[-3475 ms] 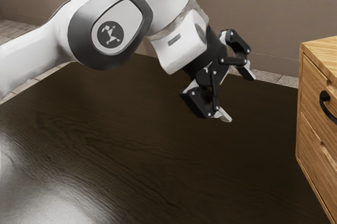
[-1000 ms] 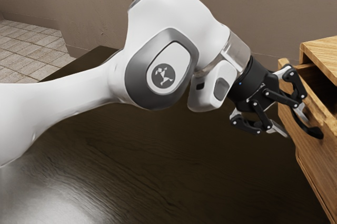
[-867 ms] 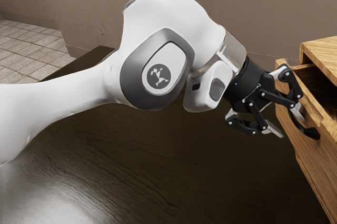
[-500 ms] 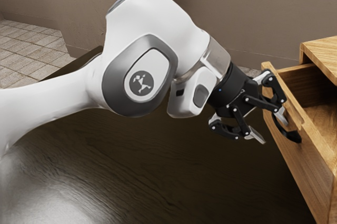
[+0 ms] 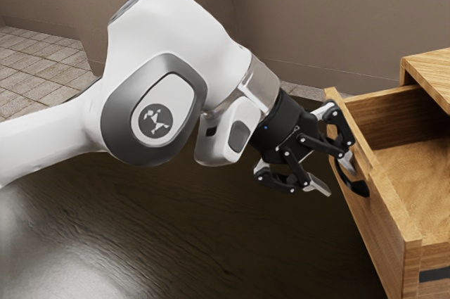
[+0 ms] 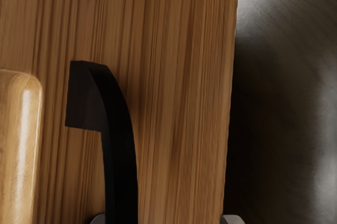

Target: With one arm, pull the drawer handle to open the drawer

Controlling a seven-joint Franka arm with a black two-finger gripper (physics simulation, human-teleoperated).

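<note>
The wooden drawer [image 5: 367, 223] stands pulled well out of the light wooden cabinet [image 5: 430, 67], its inside bare. A black curved handle [image 5: 354, 181] sits on the drawer's front. My black gripper [image 5: 332, 176] is at that handle with its fingers spread wide: one finger hooks behind the handle, the other hangs free on the side toward the exterior view's left. In the wrist view the handle [image 6: 116, 145] runs up the drawer front [image 6: 174, 76], close beside one fingertip [image 6: 97, 216], with a wide gap to the other fingertip [image 6: 231, 217].
The dark wooden table [image 5: 176, 243] stretches under the arm toward the exterior view's left. A dark strip shows at the exterior view's lower right. Brown walls and a tiled floor [image 5: 35, 67] lie behind.
The drawer has slid out toward the exterior view's left, from shut 3.5 s ago to wide open. My hand drew back leftward with the handle hooked, its fingers keeping the same spread.
</note>
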